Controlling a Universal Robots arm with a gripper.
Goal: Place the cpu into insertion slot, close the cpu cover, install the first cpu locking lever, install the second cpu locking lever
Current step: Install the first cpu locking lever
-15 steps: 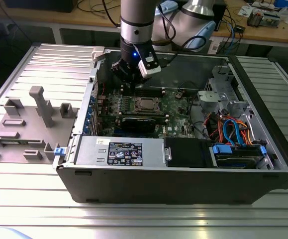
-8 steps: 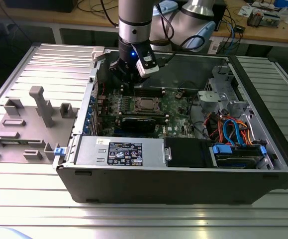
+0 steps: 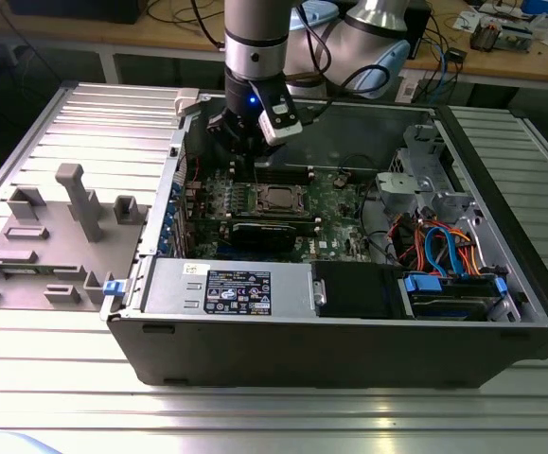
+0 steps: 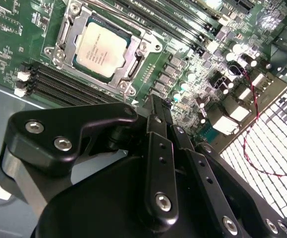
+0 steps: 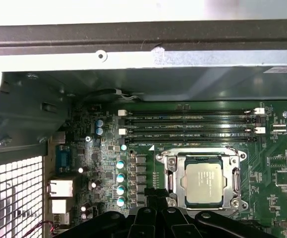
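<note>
The cpu (image 3: 278,199) (image 4: 99,48) (image 5: 206,182) lies flat in the motherboard's socket with its silver top showing. The cpu cover (image 4: 133,62) (image 5: 175,184) lies down around it as a metal frame, its window over the chip. Thin metal levers run along the frame's sides; whether they are latched I cannot tell. My gripper (image 3: 238,163) (image 4: 158,103) (image 5: 155,201) hangs inside the case above the board, beside the socket toward the exterior view's left. Its black fingers are shut together with nothing between them.
Memory slots (image 5: 190,124) run beside the socket. A black card (image 3: 272,233) lies in front of it. The power supply (image 3: 226,288) and a drive bay with blue and orange cables (image 3: 444,251) fill the case's front. A grey fixture (image 3: 56,236) stands outside the case.
</note>
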